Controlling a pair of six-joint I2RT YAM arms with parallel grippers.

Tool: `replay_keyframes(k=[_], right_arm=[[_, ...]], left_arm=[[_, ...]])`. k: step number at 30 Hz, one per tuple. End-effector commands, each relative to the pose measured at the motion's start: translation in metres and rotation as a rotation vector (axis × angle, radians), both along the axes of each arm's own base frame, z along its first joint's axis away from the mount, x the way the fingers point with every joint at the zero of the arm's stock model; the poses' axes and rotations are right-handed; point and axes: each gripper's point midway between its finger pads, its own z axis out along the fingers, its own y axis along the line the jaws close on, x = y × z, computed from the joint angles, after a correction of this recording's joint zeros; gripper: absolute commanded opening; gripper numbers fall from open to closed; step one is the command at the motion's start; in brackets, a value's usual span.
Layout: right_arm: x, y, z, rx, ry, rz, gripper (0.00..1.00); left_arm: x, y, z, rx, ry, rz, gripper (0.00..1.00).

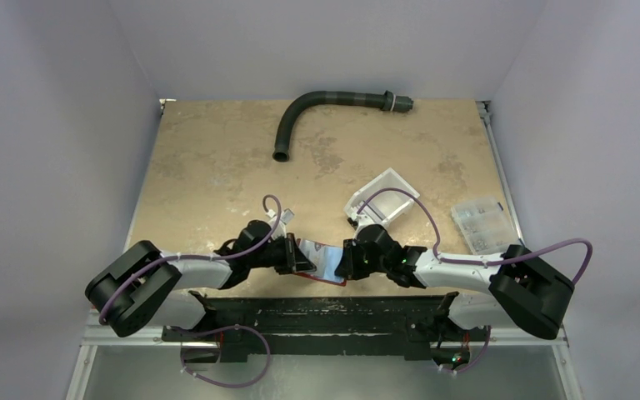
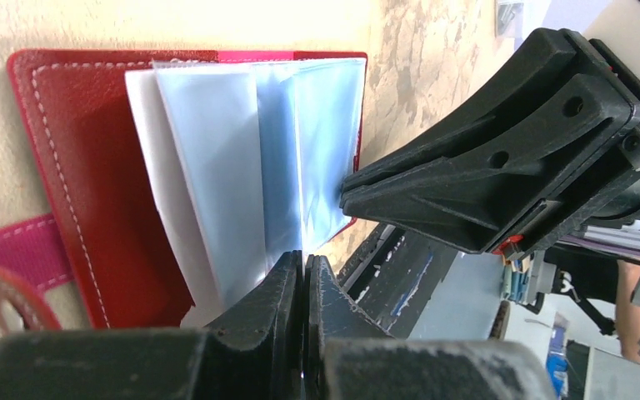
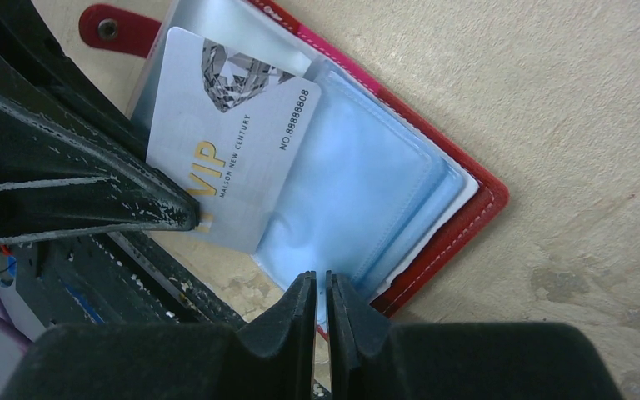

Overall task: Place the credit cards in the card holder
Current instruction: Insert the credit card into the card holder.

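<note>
The red card holder [image 1: 322, 257] lies open near the table's front edge between both grippers, its red cover [image 2: 92, 167] flat and its clear sleeves [image 3: 358, 183] fanned up. A silver credit card [image 3: 225, 150] marked VIP lies slanted over the sleeves. My left gripper [image 2: 304, 262] is shut on that card's near corner, which its fingers [image 3: 133, 200] cover in the right wrist view. My right gripper [image 3: 321, 283] is pinched on the edge of one clear sleeve, its jaws almost touching. Its tip [image 2: 346, 193] meets the sleeves from the right.
A curved dark hose [image 1: 317, 108] lies at the back. A white bin [image 1: 383, 200] stands just behind the right gripper, and a clear compartmented box [image 1: 482, 223] sits to the right. The black base rail [image 1: 317, 312] runs along the near edge.
</note>
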Motion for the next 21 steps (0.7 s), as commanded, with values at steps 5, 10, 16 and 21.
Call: replay_keyframes(k=[5,10,16,21], right_arm=[[-0.001,-0.008,-0.013,-0.044,-0.002,0.004,0.17],[-0.002,-0.007,-0.014,-0.045,0.003,0.008,0.17],[-0.004,-0.008,-0.013,-0.037,0.01,0.006,0.17],[-0.004,-0.007,-0.012,-0.035,0.008,0.007,0.17]], left_arm=[[0.013,-0.007,0.007,0.006,-0.09,-0.036,0.0],[0.016,-0.002,0.003,0.055,-0.103,-0.03,0.0],[0.02,0.001,0.0,0.106,-0.105,-0.028,0.0],[0.021,0.003,-0.003,0.115,-0.105,-0.033,0.0]])
